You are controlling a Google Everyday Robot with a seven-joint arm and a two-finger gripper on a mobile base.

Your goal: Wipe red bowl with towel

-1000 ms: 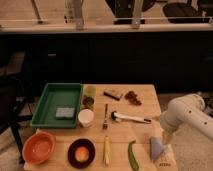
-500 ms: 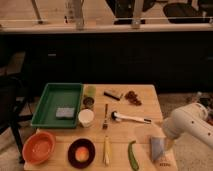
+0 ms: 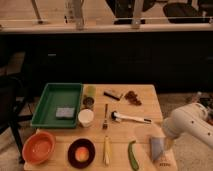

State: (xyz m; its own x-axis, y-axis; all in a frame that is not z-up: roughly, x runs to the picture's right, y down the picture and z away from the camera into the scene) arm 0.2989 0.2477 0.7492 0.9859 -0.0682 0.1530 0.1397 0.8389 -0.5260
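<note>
The red bowl point(image 3: 39, 147) sits empty at the table's front left corner. The towel point(image 3: 157, 148), a pale grey-blue folded cloth, lies flat near the front right corner. My white arm reaches in from the right, and its gripper point(image 3: 168, 141) hangs just at the towel's right edge, mostly hidden by the arm's last link. The gripper is open and nothing shows held in it. The whole width of the table lies between it and the red bowl.
A dark bowl point(image 3: 81, 153) with an orange ball stands right of the red bowl. Behind are a green tray point(image 3: 45, 102) holding a grey block point(image 3: 64, 112), a white cup point(image 3: 86, 117), a fork point(image 3: 105, 116) and a white-handled tool point(image 3: 130, 118). A yellow cob point(image 3: 106, 150) and a cucumber point(image 3: 133, 155) lie in front.
My arm has sunk a little toward the table's front right corner, beside the towel. The towel and the bowls have not moved.
</note>
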